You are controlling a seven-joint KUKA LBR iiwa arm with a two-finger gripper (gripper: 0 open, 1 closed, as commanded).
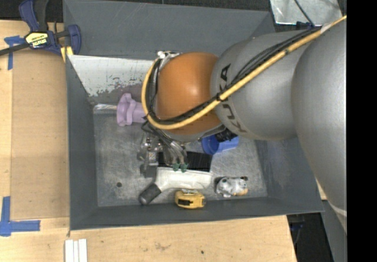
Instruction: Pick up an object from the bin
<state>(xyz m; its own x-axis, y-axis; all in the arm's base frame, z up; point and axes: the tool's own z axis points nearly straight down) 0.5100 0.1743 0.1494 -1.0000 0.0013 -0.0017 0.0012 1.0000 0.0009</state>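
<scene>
- The pincer (160,158) hangs low in the bin (82,155), under the arm's orange cover (179,90). I cannot tell how far open it is, or whether it grips anything.
- Just below it in the view lies a white block (184,180).
- Past the block is a yellow tape measure (189,199).
- To its right are a blue piece (219,144) and a silver thing (231,186).
- To its upper left is a purple piece (126,109).

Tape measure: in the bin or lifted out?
In the bin. The tape measure lies on its floor by the lower wall, apart from the tool.
</scene>
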